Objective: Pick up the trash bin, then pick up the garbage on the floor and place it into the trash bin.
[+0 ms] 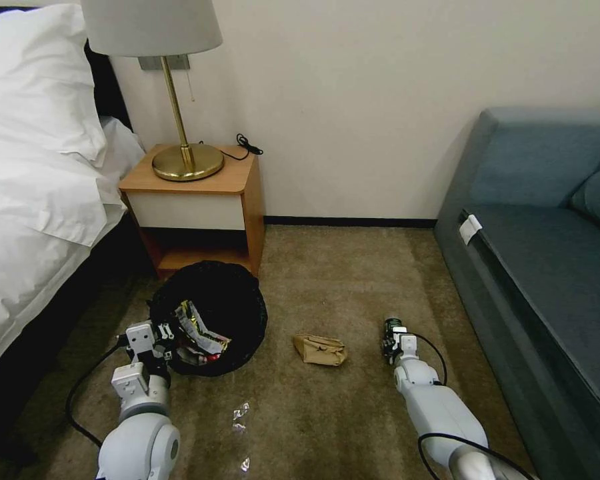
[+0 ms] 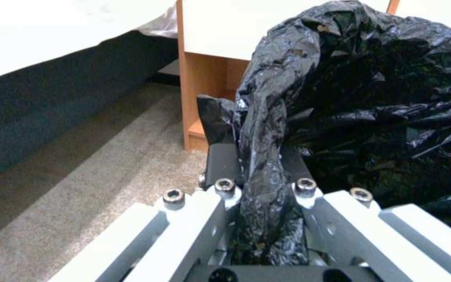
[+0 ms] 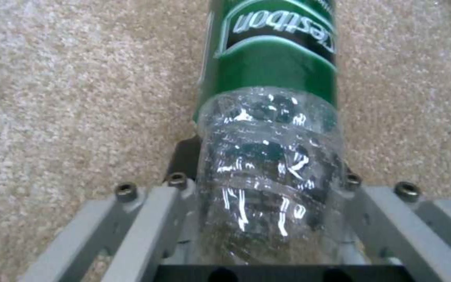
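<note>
Black plastic lining of the trash bin (image 1: 210, 313) is pinched at the rim by the left gripper (image 2: 261, 172), jaws closed on the bag fold; two wrappers (image 1: 197, 333) lie inside. Between the arms, the brown paper bag (image 1: 320, 349) rests on the carpet (image 1: 340, 280). The right gripper (image 3: 267, 184) clamps the clear bottle (image 3: 270, 129) near the sofa (image 1: 540, 253). Carry the bottle level, release over the opening. The nightstand (image 1: 200, 200) stands close behind the bin.
</note>
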